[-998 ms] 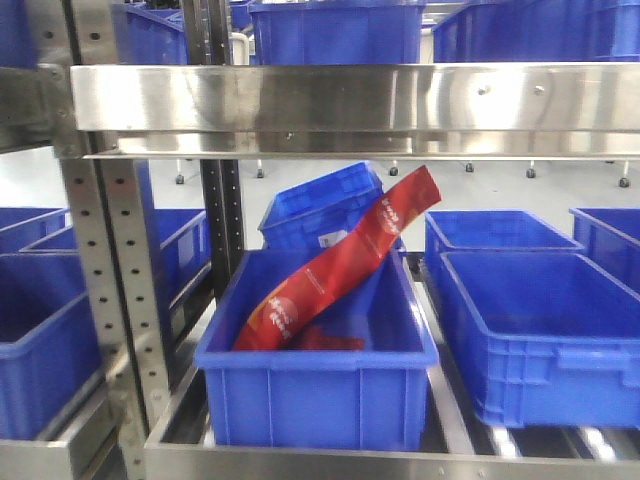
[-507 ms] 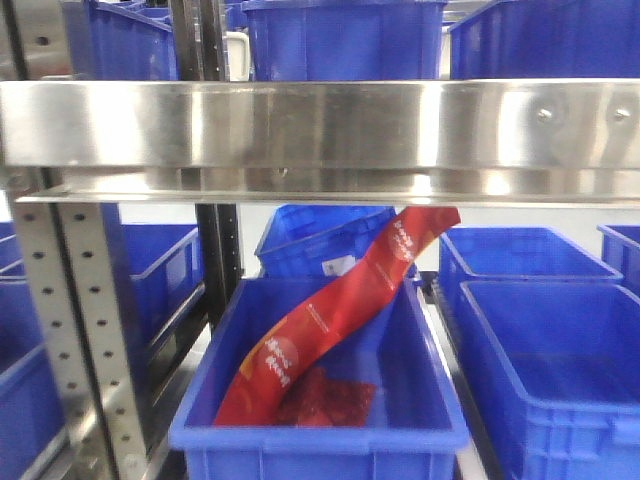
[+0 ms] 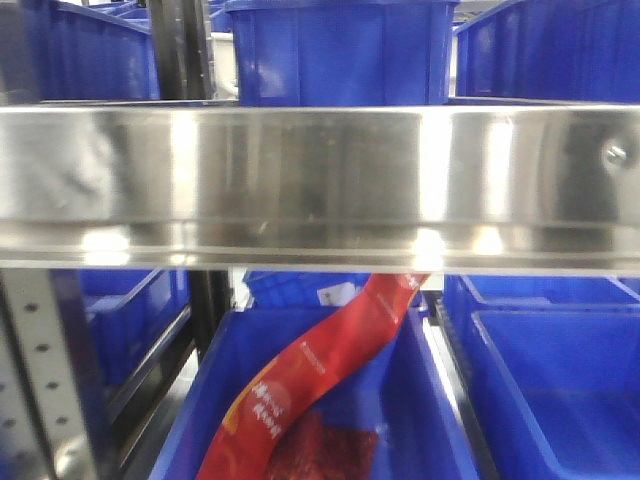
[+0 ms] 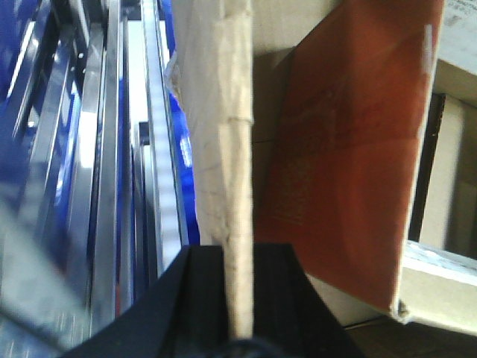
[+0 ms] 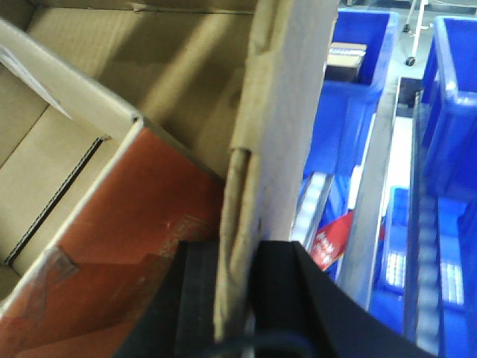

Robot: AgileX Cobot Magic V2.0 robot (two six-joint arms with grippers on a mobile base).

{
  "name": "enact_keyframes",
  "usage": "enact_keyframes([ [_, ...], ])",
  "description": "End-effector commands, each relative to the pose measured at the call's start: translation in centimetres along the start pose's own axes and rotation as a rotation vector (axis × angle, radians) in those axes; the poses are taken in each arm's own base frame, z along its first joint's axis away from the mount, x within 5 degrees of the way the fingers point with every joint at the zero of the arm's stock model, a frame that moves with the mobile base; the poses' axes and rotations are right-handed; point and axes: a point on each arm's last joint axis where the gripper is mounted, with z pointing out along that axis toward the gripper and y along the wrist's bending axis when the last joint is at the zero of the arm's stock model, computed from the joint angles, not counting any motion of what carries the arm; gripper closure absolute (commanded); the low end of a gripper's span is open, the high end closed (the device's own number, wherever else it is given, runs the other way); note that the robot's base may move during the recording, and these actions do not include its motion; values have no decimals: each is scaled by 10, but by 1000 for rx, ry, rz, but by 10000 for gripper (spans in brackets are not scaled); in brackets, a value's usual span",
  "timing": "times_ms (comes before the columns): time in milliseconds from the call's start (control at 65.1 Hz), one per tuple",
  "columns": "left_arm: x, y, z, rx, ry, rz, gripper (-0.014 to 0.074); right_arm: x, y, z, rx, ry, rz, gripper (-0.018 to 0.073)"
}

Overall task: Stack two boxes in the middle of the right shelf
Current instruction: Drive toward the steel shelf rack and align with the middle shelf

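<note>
A brown cardboard box is held by both grippers, and it does not show in the front view. In the left wrist view my left gripper (image 4: 240,253) is shut on the box's upright wall (image 4: 223,112), with black fingers (image 4: 205,287) on either side. A reddish-brown panel (image 4: 343,134) lies inside the box. In the right wrist view my right gripper (image 5: 238,250) is shut on another wall of the box (image 5: 287,112), next to the same reddish panel (image 5: 127,231). The shelf's shiny steel front rail (image 3: 320,180) spans the front view. The reddish panel is the side of a second, open box inside the held one.
Blue bins (image 3: 340,50) stand on the level above the rail. Below it a blue bin (image 3: 430,400) holds a long red packet (image 3: 320,365). A perforated steel post (image 3: 40,380) rises at the left. More blue bins (image 5: 358,74) and steel rails (image 5: 373,194) lie beyond the box.
The steel rail has grown larger and sunk lower in the front view over the three frames. The blue bin with the red packet has slid towards the bottom edge.
</note>
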Motion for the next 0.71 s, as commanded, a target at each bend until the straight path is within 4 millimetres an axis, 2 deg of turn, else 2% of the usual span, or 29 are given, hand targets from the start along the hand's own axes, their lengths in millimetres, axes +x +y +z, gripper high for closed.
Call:
enact_keyframes([
  [0, -6, 6, -10, -50, -73, 14, 708, -9, -3, -9, 31, -74, -39, 712],
  [691, -6, 6, -10, -50, -73, 14, 708, -9, -3, -9, 31, -74, -39, 712],
])
